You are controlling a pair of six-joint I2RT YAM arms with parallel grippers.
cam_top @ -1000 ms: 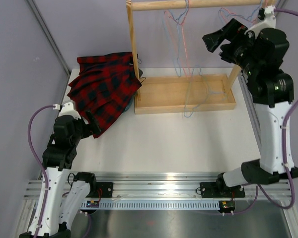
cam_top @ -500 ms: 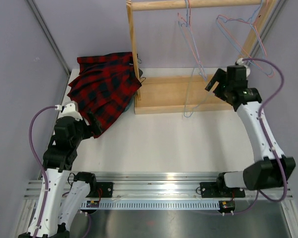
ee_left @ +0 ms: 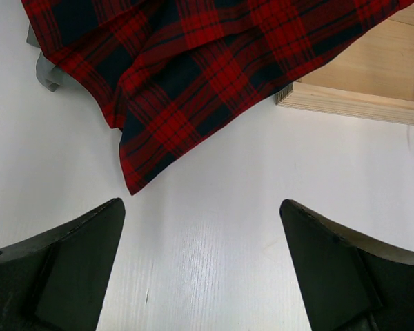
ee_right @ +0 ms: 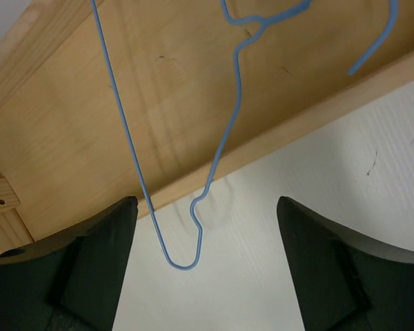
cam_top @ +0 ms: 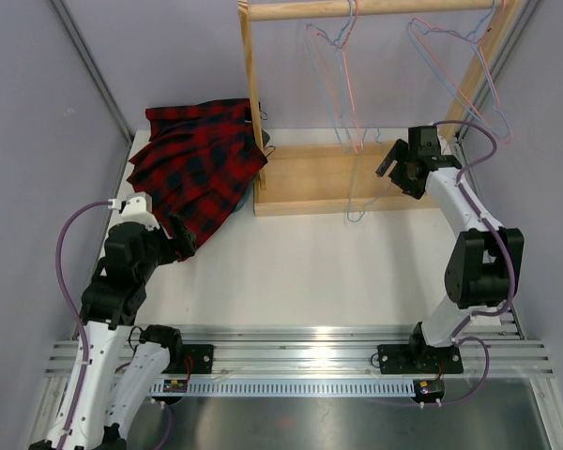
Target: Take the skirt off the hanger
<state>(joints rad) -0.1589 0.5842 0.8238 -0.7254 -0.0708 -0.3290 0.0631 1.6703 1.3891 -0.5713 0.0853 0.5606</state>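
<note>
1. The skirt lies spread on the table at the far left. Its right edge is against the left corner of the wooden rack. It is not hanging from anything.
2. The wire hangers on the rack's rod look bare from the top camera. A blue hanger lies across the rack's base board with no cloth on it.
3. The left gripper is released, fingers wide apart and nothing between them. It hovers over bare table just short of the skirt's nearest hem corner, not touching it.
4. The right gripper is also spread wide and empty. It sits over the front edge of the rack base, with the blue hanger's lower bend below its fingers but not gripped.
5. My judgement: the removal itself looks done. The garment and hangers are apart and both grippers are free.
6. One open item: a small grey piece peeks from under the skirt's left edge. I cannot tell what it is, so a clip left on the skirt is not ruled out.
</note>
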